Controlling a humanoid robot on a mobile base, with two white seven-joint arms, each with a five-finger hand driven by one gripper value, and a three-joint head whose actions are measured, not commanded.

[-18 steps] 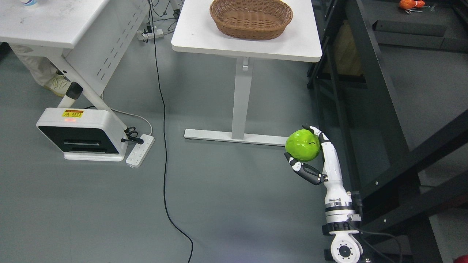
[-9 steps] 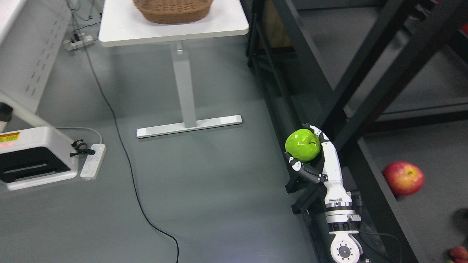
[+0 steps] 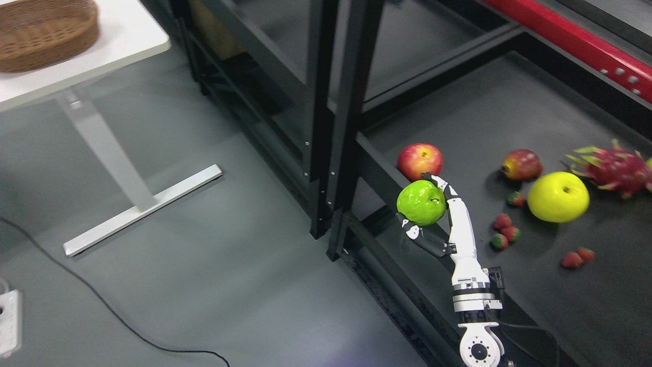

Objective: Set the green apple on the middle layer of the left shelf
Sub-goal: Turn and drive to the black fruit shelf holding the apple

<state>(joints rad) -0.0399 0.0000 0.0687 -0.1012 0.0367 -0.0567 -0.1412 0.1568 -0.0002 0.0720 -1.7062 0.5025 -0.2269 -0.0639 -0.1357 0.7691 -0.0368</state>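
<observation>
Head view is showing the right hand (image 3: 437, 214), fingers (image 3: 438, 181) curling around the green apple (image 3: 420, 202), hovering over the black shelf (image 3: 535, 300) beside a red apple (image 3: 419, 160).

No text, label or number can be read — anywhere.

Red apple (image 3: 419, 160) ahead (left clear)

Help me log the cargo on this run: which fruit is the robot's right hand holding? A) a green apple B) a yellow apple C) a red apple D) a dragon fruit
A: the right hand has its fingers curled around the green apple; the other fruit lie on the black shelf.
</observation>
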